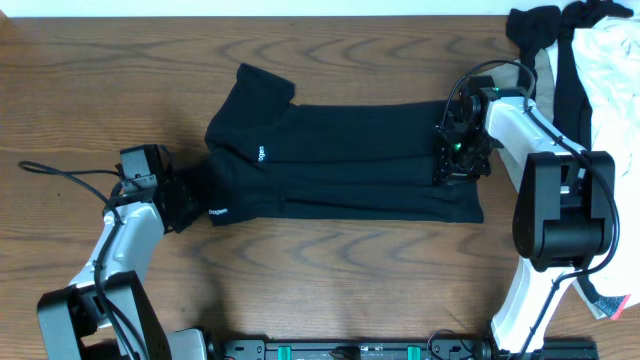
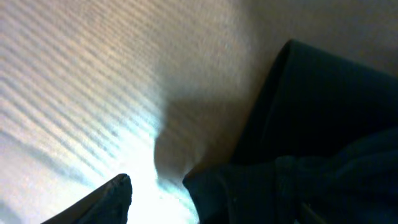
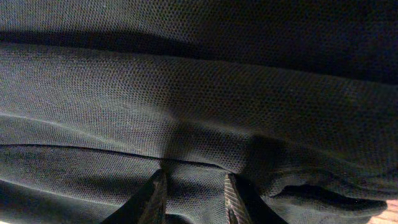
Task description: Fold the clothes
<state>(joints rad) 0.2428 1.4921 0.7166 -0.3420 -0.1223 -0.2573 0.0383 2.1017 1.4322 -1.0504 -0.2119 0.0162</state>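
The long-folded black knit polo shirt (image 1: 340, 160) mid-worktop could be unfolded if only 1 layer is caught by the right gripper (image 3: 194, 196), held narrowly apart on cloth; the left gripper is partly open.

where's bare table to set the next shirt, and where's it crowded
Free: bare wood at the far left, bordered by the black shirt and the left arm; and the front strip between the shirt's near edge and both arm bases. Crowded: the right side, with the right arm and clothes pile.
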